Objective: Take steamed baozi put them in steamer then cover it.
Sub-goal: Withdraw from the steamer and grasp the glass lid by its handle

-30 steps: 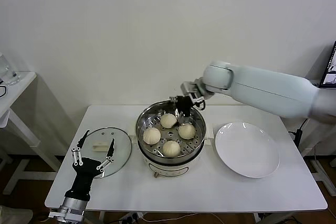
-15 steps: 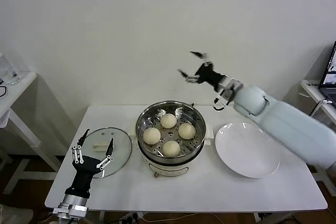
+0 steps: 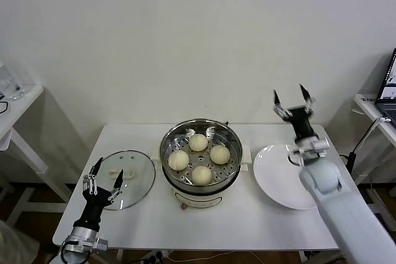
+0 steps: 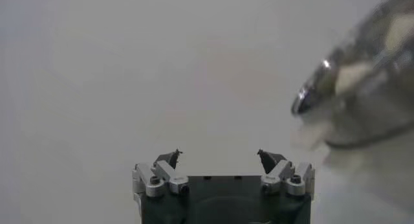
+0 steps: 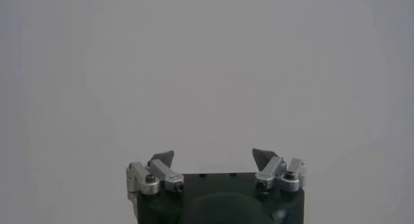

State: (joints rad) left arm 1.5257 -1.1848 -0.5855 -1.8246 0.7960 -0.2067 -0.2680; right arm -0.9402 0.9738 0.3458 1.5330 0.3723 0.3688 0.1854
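Four steamed baozi (image 3: 199, 157) sit in the steamer (image 3: 230, 135) on the white worktop (image 3: 260, 224), the cover (image 3: 137, 174) beside it, against a plain wall. Left hand (image 3: 103, 175) and right hand (image 3: 291, 99) both gape empty.

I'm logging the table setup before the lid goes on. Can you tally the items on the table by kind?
Steamed baozi: 4, all in the steamer
Steamer: 1
Glass cover: 1, lying on the table beside the steamer
White plate: 1
Total: 7
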